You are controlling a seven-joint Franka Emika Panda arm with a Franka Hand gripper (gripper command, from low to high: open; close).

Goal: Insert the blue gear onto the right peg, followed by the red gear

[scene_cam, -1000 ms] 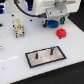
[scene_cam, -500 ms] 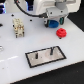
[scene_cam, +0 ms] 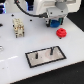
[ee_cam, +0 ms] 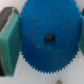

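The blue gear (ee_cam: 47,37) fills the wrist view, a wide toothed disc with a dark centre hole. My teal finger pads (ee_cam: 9,40) press against its rim on both sides. In the exterior view my gripper (scene_cam: 54,21) is at the back, shut on the blue gear (scene_cam: 54,23) and holding it on the table. The red gear (scene_cam: 62,33) lies on the table just in front of the gripper, toward the exterior view's right. The white plate with a black border (scene_cam: 35,63) lies nearer the front. Its right peg (scene_cam: 50,50) stands upright and bare.
The plate's other peg (scene_cam: 37,56) stands toward the exterior view's left. A beige block-like object (scene_cam: 18,27) stands on the table at the left. The white arm body (scene_cam: 47,6) is above the gripper at the back.
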